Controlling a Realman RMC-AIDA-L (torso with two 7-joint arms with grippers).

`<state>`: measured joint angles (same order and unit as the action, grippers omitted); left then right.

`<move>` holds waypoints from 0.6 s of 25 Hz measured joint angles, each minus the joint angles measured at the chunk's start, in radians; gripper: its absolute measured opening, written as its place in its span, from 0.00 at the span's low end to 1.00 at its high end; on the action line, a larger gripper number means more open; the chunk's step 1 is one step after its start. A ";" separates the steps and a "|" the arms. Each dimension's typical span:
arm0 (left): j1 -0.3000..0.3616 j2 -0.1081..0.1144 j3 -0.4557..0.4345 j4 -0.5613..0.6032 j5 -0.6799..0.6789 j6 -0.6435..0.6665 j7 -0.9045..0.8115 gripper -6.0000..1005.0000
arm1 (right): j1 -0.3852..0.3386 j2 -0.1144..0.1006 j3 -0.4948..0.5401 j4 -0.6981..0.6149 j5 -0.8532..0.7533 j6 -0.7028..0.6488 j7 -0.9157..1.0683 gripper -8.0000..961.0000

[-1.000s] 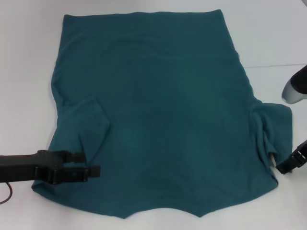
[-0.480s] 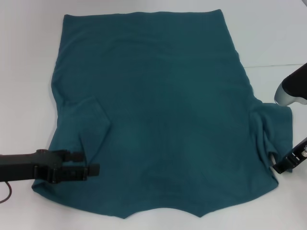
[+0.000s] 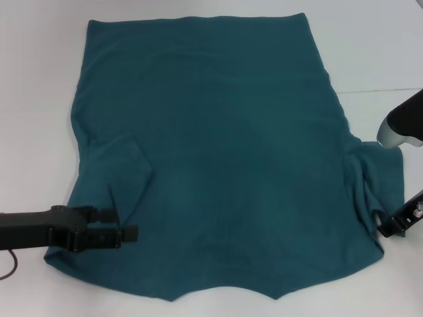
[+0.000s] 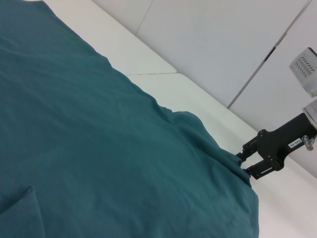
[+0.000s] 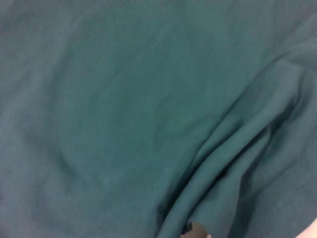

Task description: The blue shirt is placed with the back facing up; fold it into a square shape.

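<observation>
The blue shirt (image 3: 218, 145) lies spread flat on the white table (image 3: 33, 79), plain back up, collar end nearest me. Its left sleeve (image 3: 122, 175) is folded inward onto the body, and its right sleeve (image 3: 377, 178) sticks out, rumpled. My left gripper (image 3: 127, 224) hovers open over the shirt's near left corner. My right gripper (image 3: 383, 230) sits at the right sleeve's near edge. In the left wrist view the right gripper (image 4: 241, 162) is open, its fingers astride the shirt's (image 4: 74, 124) edge. The right wrist view shows mostly creased shirt fabric (image 5: 124, 99).
White tabletop surrounds the shirt on every side, with a seam line (image 3: 383, 90) at the right. The right arm's silver link (image 3: 400, 129) hangs above the right sleeve. A thin dark cable (image 3: 8, 267) loops by the left arm.
The right arm's silver link has swung inward over the sleeve, and the right gripper has edged slightly toward the sleeve's edge. The left gripper and shirt have stayed still.
</observation>
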<state>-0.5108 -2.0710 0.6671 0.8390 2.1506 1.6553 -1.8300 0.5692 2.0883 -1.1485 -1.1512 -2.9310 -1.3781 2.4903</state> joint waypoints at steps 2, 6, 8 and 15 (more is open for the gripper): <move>0.000 0.000 0.000 0.000 0.000 0.000 0.000 0.87 | 0.000 0.000 0.000 0.003 0.001 0.003 0.000 0.59; 0.000 0.000 0.000 0.000 0.000 0.000 0.000 0.87 | 0.000 0.002 0.001 0.005 0.002 0.003 -0.001 0.59; 0.000 0.000 0.000 0.000 0.000 0.000 0.000 0.87 | 0.000 0.002 0.001 0.005 0.003 -0.002 -0.002 0.59; 0.000 0.000 0.000 0.000 0.000 0.001 0.000 0.87 | -0.001 0.003 0.006 0.005 0.001 0.010 0.002 0.58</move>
<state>-0.5108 -2.0709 0.6673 0.8390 2.1506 1.6566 -1.8300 0.5686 2.0908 -1.1430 -1.1458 -2.9296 -1.3685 2.4921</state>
